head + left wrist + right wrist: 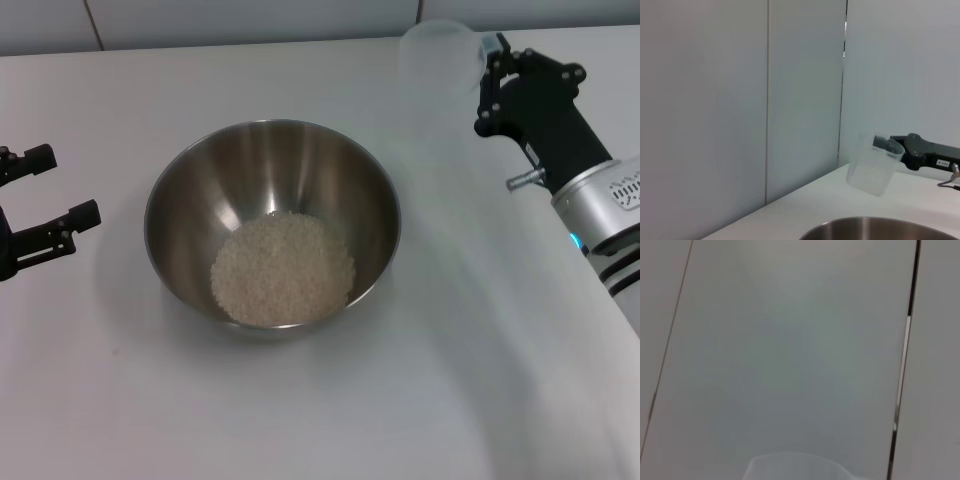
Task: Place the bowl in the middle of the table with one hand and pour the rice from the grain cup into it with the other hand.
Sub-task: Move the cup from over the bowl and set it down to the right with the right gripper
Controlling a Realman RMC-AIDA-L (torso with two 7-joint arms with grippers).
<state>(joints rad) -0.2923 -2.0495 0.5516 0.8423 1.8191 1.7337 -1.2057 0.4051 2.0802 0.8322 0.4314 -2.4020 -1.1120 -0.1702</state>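
The steel bowl (272,225) stands in the middle of the white table (450,380) with a pale heap of rice (282,268) in its bottom; its rim also shows in the left wrist view (875,227). My right gripper (490,75) is shut on the clear grain cup (438,55), held tilted and raised at the back right, apart from the bowl. The cup looks empty and also shows in the left wrist view (875,164) and, as a rim, in the right wrist view (795,467). My left gripper (55,190) is open and empty, left of the bowl.
A pale panelled wall (740,100) runs behind the table's back edge. Bare tabletop lies in front of the bowl and to its right.
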